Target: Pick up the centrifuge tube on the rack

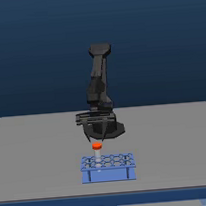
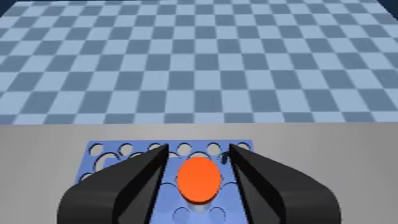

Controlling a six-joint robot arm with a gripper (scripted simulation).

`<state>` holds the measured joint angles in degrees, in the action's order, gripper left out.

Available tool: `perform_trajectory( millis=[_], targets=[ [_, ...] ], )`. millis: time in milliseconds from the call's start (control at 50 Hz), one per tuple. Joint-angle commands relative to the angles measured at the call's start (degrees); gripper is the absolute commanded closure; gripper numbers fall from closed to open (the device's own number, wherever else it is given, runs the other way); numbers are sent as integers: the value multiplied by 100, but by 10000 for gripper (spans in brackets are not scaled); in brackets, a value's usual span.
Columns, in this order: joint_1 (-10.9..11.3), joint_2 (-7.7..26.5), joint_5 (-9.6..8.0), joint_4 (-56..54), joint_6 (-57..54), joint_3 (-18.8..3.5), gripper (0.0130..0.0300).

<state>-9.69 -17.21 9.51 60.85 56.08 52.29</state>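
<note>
The blue rack [image 1: 109, 174] lies on the grey table near its front edge, with its grid of round holes facing up. The centrifuge tube [image 1: 97, 147] stands upright in a hole on the exterior view's left side of the rack, its orange-red cap above the rack top. My black gripper [image 1: 97, 140] hangs just above the cap, pointing down. In the wrist view the cap [image 2: 199, 178] sits between my two dark fingers [image 2: 142, 175], with narrow gaps on both sides. My gripper [image 2: 199, 146] is open. The tube's pale body is mostly hidden under its cap there, over the rack [image 2: 105, 156].
The arm's black column [image 1: 100, 81] rises behind the rack at the table's middle. The grey table [image 1: 40, 156] spreads to both sides. Beyond its far edge lies a blue checkered floor [image 2: 195, 60].
</note>
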Motion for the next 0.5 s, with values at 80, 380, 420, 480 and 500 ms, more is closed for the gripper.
perform_trajectory(
  millis=[80, 380, 420, 480, 500],
  targets=[
    [1, 27, 45, -369, -417, 36, 130],
    [1, 148, 157, -1165, -1229, 108, 130],
    [0, 176, 187, -1330, -1397, 125, 130],
    [0, 206, 221, -1506, -1576, 144, 130],
    [0, 206, 221, -1506, -1576, 144, 130]
  ],
)
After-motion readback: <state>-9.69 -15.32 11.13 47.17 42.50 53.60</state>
